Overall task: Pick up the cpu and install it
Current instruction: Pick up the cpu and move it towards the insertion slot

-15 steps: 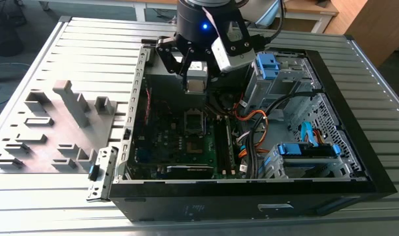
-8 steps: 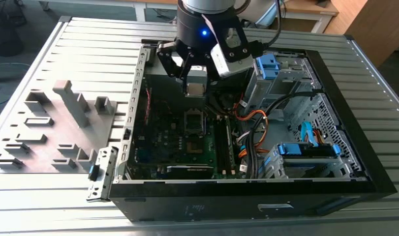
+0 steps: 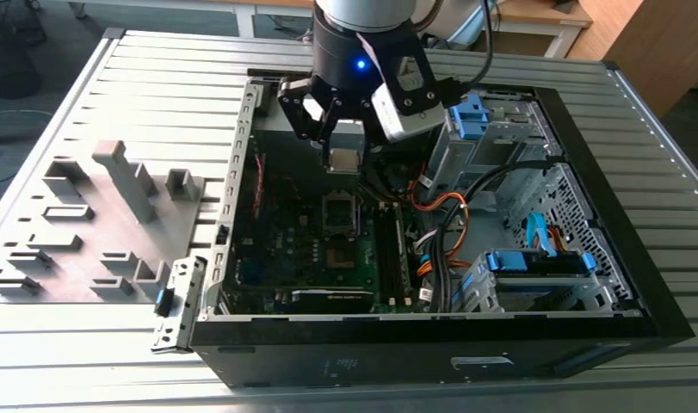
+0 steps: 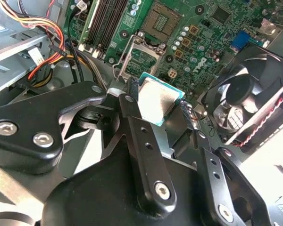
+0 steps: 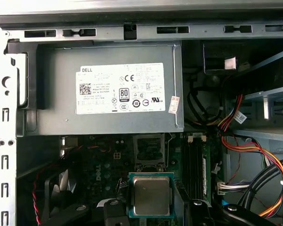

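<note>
Reaches down from the upper edge of the exterior view with 1 pale arm (image 3: 366, 13), ending in a black wrist block (image 3: 361, 64) with a small blue light glowing on its face. Points the gripper (image 3: 344, 163) straight downward, its 2 black linkage fingers (image 4: 133, 125) angling inward from the wrist toward the tips. Clamps those tips against opposite edges of the cpu (image 4: 159, 100), holding it flat between them with the metal top turned toward both wrist cameras.
</note>
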Controlling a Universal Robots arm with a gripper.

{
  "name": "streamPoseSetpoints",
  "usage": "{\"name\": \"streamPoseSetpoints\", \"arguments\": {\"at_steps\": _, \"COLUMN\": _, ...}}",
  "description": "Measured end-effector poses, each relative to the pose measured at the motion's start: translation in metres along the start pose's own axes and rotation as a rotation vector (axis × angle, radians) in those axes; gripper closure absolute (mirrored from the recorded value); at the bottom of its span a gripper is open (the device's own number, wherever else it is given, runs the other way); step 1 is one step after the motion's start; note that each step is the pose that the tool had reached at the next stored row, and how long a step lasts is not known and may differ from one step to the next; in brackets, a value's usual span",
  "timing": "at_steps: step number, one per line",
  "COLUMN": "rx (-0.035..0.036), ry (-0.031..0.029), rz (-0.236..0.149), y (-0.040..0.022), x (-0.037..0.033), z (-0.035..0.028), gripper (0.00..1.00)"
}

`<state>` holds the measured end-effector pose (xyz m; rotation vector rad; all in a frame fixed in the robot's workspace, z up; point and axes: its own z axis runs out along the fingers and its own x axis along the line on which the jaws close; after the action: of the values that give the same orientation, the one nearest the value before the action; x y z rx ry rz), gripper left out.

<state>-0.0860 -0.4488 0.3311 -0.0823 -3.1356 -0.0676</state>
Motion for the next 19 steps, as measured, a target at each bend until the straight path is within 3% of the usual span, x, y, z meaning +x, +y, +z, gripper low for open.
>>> {"name": "streamPoseSetpoints", "arguments": {"at_steps": 8, "rx": 0.0, "ry": 0.0, "rz": 0.0, "y": -0.0013, "x": -0.001, "z": 0.005, "gripper": 0.53}}
{"name": "streamPoseSetpoints", "arguments": {"at_steps": 19, "rx": -0.0001, "ry": 0.0, "rz": 0.0, "y": -0.0083, "x": -0.0014, "z": 0.0126, "gripper": 0.53}}
